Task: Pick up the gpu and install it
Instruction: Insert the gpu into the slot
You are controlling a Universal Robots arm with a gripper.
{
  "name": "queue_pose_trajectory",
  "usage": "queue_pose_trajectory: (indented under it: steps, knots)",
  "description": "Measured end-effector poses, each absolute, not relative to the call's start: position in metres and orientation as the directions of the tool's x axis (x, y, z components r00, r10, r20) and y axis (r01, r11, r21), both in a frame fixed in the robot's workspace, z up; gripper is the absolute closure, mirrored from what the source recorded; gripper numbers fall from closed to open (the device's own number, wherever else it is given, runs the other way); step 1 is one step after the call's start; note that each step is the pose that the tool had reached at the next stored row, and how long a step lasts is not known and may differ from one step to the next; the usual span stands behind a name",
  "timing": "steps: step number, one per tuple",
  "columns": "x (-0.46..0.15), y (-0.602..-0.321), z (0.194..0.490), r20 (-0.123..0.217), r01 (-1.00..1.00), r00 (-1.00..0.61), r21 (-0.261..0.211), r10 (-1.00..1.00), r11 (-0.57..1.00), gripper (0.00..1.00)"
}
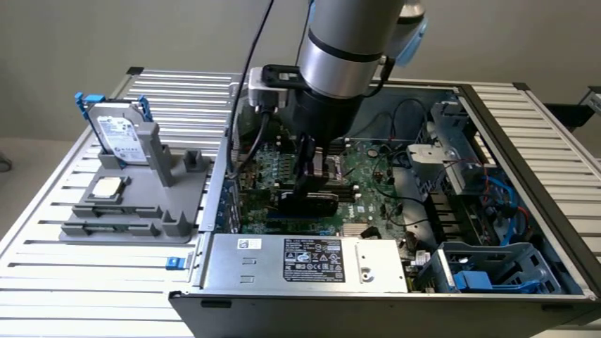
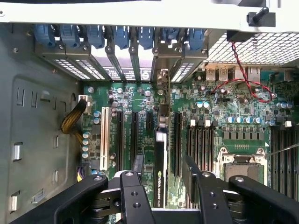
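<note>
The gpu [image 2: 160, 179] stood on edge, a thin black card with small white lettering along its cover, its narrow top edge facing the wrist camera. It sat over the green motherboard [image 2: 219, 116] among the long black expansion slots [image 2: 133, 135]. In the exterior view its black body [image 1: 308, 203] sat low inside the open computer case [image 1: 310, 260].

Hard drive [image 1: 122, 134] upright in grey holder [image 1: 131, 211] — beside open computer case [image 1: 395, 282].

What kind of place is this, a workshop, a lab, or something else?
Probably a robotics lab test bench for computer assembly. An open grey metal computer case lies on a ribbed aluminium table, a grey plastic parts holder stands beside it, and the robot arm's gripper is open around a thin black graphics card on the green motherboard.
</note>
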State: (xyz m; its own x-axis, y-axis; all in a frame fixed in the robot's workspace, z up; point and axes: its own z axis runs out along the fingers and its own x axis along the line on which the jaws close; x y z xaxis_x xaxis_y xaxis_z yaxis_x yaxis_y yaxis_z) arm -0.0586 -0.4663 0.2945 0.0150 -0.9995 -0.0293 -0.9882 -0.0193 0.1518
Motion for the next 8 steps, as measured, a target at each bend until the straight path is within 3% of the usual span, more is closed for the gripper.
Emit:
queue_pose_trajectory:
  steps: [8]
  knots:
    - [-0.06,-0.4662,0.2945,-0.029,-0.988,0.017,0.152,-0.999,-0.022,0.54]
